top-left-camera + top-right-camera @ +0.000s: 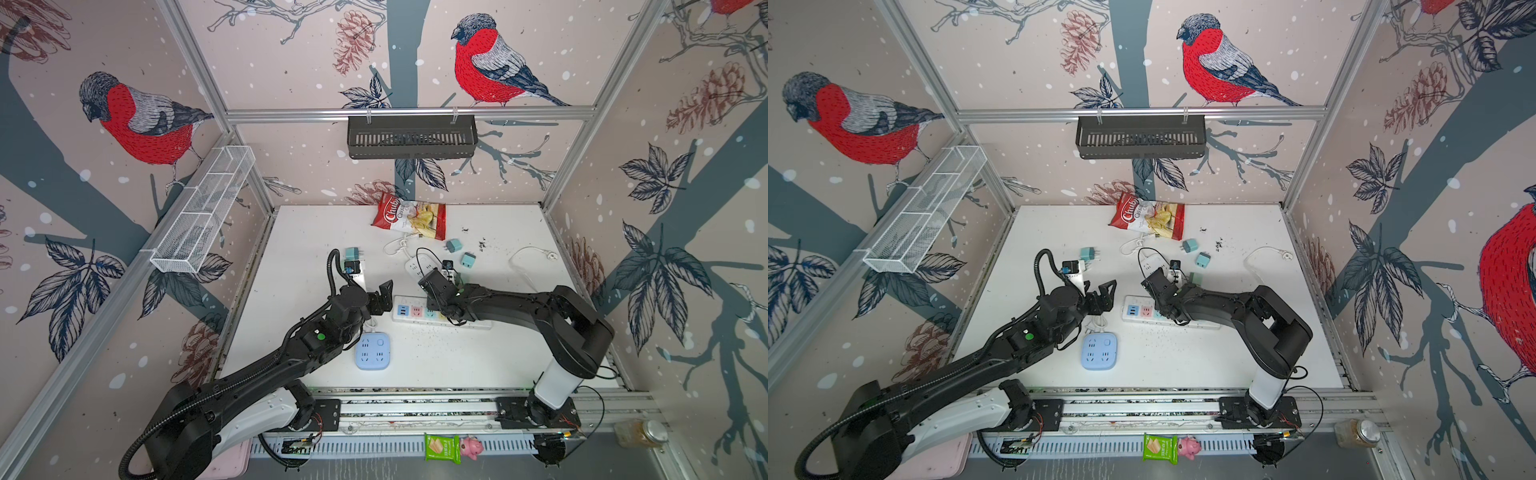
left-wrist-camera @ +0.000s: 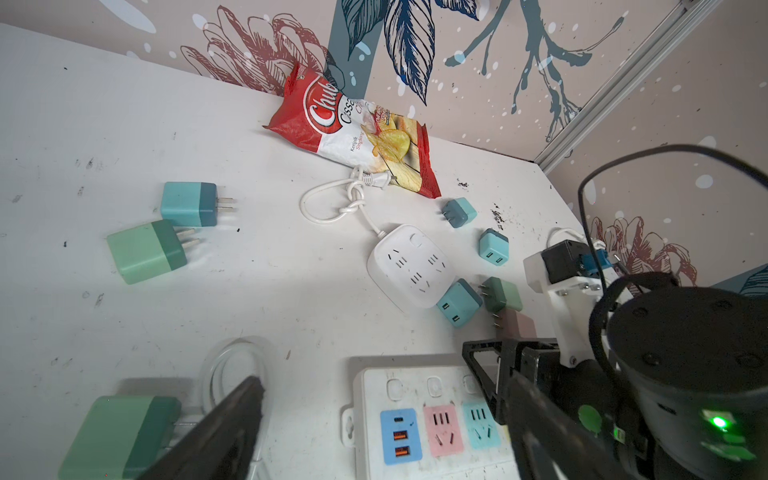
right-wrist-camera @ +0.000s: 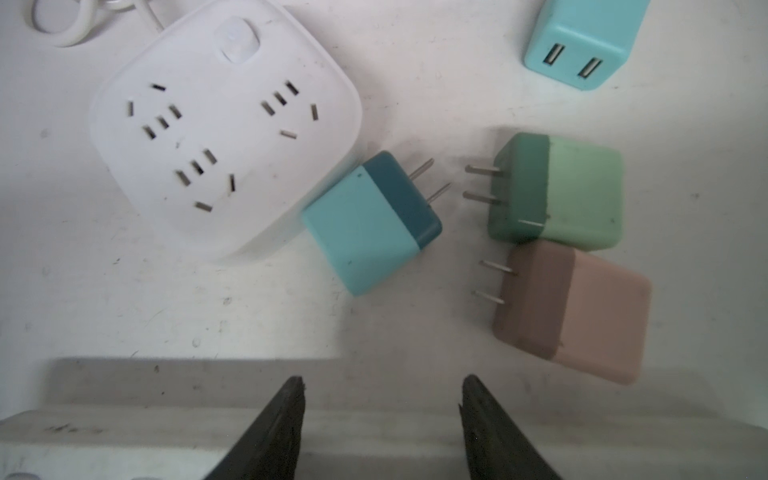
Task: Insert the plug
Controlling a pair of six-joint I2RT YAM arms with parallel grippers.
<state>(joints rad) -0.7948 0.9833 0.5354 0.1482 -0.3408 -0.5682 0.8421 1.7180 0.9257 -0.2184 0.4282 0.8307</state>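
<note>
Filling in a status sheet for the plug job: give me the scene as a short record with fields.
left hand: open, empty, near the USB end of the long power strip
right hand: open, empty, above the long power strip
teal plug: on the table, against the white square strip
green plug, pink plug: touching each other, prongs free
plugged in: nothing that shows
</note>
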